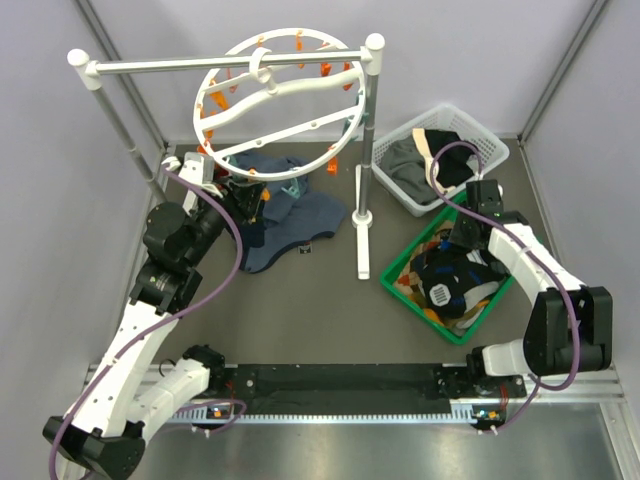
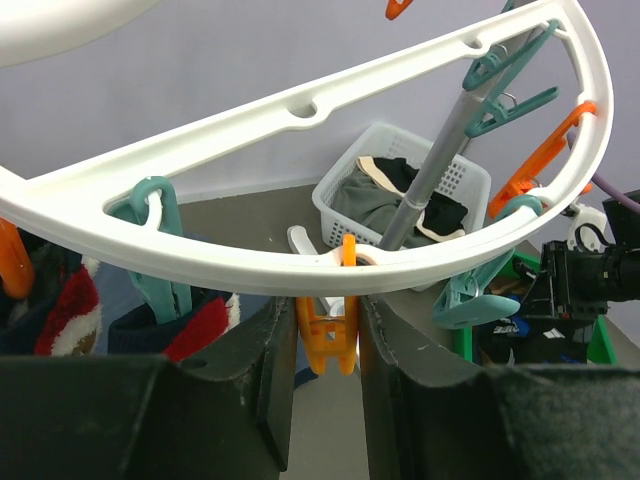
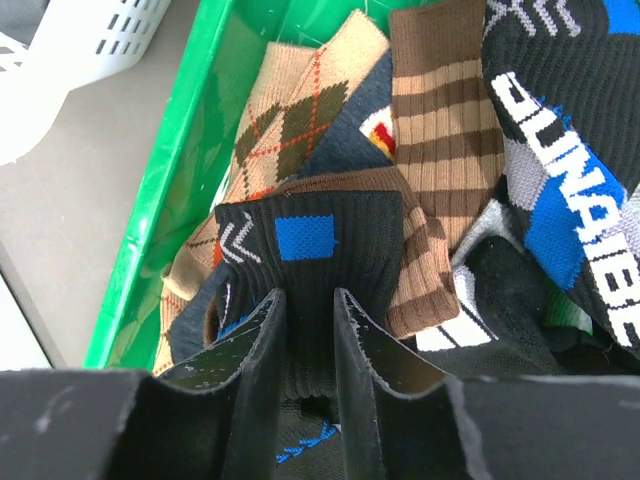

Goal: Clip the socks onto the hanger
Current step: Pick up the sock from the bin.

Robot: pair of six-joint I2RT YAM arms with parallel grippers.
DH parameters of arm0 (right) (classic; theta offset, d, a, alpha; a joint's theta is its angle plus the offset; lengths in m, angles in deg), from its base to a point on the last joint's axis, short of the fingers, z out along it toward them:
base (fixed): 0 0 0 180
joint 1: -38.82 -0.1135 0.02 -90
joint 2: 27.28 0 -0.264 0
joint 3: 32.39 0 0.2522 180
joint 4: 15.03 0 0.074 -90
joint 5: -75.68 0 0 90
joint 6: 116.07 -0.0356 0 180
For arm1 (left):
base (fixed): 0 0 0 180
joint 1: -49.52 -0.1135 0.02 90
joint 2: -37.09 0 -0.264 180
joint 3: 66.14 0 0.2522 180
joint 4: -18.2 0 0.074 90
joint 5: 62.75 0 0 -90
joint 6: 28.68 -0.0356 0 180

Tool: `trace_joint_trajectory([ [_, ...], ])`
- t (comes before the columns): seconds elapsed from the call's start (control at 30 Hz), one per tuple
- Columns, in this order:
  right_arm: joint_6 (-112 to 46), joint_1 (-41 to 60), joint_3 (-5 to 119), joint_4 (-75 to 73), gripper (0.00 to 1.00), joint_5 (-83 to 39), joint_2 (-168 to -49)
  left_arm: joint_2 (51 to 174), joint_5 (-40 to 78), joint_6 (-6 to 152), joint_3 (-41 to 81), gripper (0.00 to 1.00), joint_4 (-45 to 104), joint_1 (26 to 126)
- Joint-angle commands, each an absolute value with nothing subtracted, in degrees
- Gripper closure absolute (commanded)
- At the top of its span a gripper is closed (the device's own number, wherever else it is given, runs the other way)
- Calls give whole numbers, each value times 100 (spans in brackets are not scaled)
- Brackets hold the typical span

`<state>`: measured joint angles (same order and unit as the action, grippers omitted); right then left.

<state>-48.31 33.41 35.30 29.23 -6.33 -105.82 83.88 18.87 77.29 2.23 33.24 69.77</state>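
Pickup is the step in hand, as I judge it: one clip made ready, the next sock not yet lifted; my left claw (image 2: 328, 318) is pressed together on an orange clip (image 2: 328, 352) that hangs under the rim of the hanger (image 2: 300, 110), one finger on each flank of it; the squeeze looks meant to hold the clip's mouth open, and the clip's lower end lies within what my left wrist view shows; just to the left, what look to be clipped socks (image 2: 62, 318), dark with red and white, hang at a teal clip (image 2: 160, 250); my right claw (image 3: 308, 295) is well apart from all that, down in the green bin (image 3: 190, 150) where the loose socks (image 3: 440, 130) lie heaped; its fingers are spread a little and straddle the ribbed cuff of a black sock (image 3: 330, 262) with a blue square, fabric showing in the gap, and I take them as parted, not pinching; the next move calls for closing on that cuff alone, without catching the brown striped sock (image 3: 425, 270) touching it, then lifting it free and carrying it past the white rack (image 1: 230, 65) to the held clip; the cuff must sit in the clip's mouth before my left claw lets go.
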Motion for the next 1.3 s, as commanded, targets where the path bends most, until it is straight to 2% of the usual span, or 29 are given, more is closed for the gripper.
trace_joint_trajectory([
  [0.0,-4796,3311,3586,2896,75,-763,-10585,8420,1749,7784,193,100,3090,6930],
  [0.3,-4717,3284,3507,3502,96,-877,-9979,8420,1705,7819,185,100,3055,6912],
  [0.57,-4489,3179,3690,3995,96,-939,-9136,8438,1688,7837,193,100,3046,6912],
  [0.73,-4593,3170,3745,4101,86,-1352,-8933,8438,1662,7846,193,100,3038,6912],
  [0.87,-4909,3170,3009,4031,81,-1598,-8784,8446,1626,7889,185,100,3011,6877],
  [1.03,-5007,3170,2400,3969,80,-1546,-8538,8464,1583,7907,176,100,2994,6877],
  [1.13,-4945,3170,2329,3864,87,-1449,-8511,8455,1565,7934,176,100,2985,6877],
  [1.2,-4884,3161,2390,3802,97,-1449,-8476,8464,1582,7925,176,100,2993,6877],
  [1.27,-4709,3161,2548,3749,100,-1449,-8363,8447,1582,7916,176,100,2994,6877],
])
